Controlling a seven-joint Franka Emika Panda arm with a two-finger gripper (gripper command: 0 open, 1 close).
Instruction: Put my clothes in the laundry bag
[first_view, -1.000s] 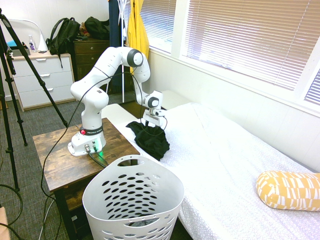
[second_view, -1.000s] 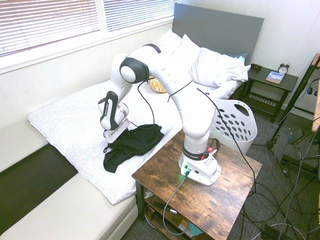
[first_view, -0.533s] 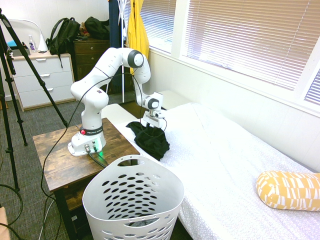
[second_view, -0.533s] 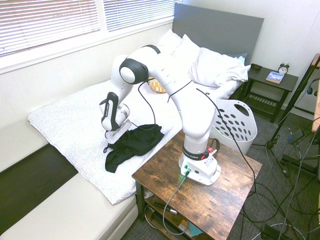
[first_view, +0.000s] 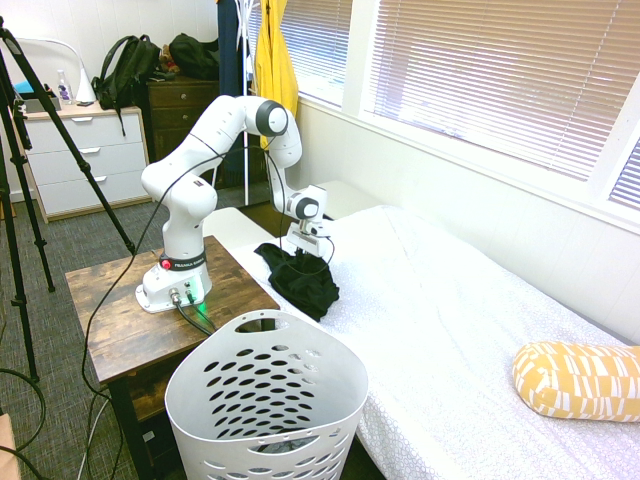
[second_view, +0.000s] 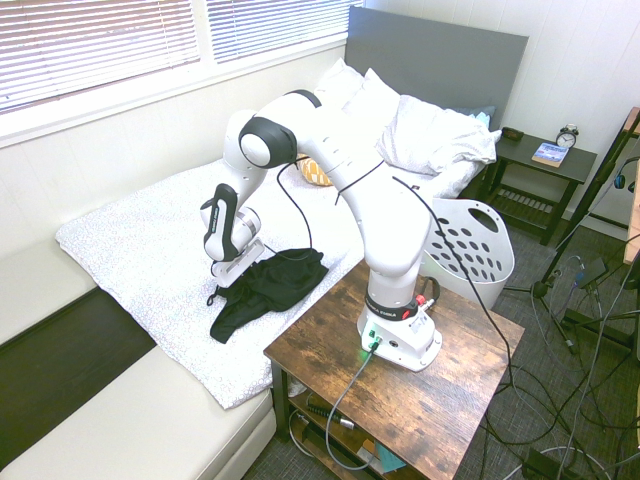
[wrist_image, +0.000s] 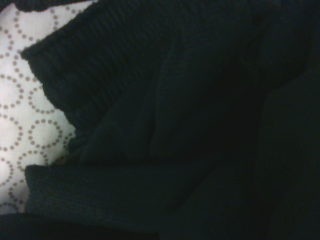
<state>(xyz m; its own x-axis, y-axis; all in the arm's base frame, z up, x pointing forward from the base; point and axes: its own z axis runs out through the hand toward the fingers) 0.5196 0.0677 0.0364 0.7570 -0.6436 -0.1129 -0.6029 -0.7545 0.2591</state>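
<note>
The black garment (first_view: 308, 282) lies bunched on the bed's near corner, beside the wooden table. A peak of its fabric is drawn up into my gripper (first_view: 300, 251), which stands right on top of it and is shut on the cloth. From the other side the garment (second_view: 268, 284) trails down and right from the gripper (second_view: 228, 271). The wrist view is filled by dark ribbed fabric (wrist_image: 200, 125) over the dotted bed cover. The white laundry basket (first_view: 200, 362) with oval holes stands on the floor in front of the table, and its far side (second_view: 470, 252) shows behind the arm's base.
The white dotted bed cover (first_view: 440, 320) carries a yellow patterned pillow (first_view: 580, 378) at its far end. The wooden table (first_view: 105, 310) bears the arm. A yellow garment (first_view: 272, 60) hangs by the window, and a black backpack (first_view: 125, 68) sits on a dresser.
The gripper has drawn its jaws closer together without rising. The garment's trailing end lies about where it was.
</note>
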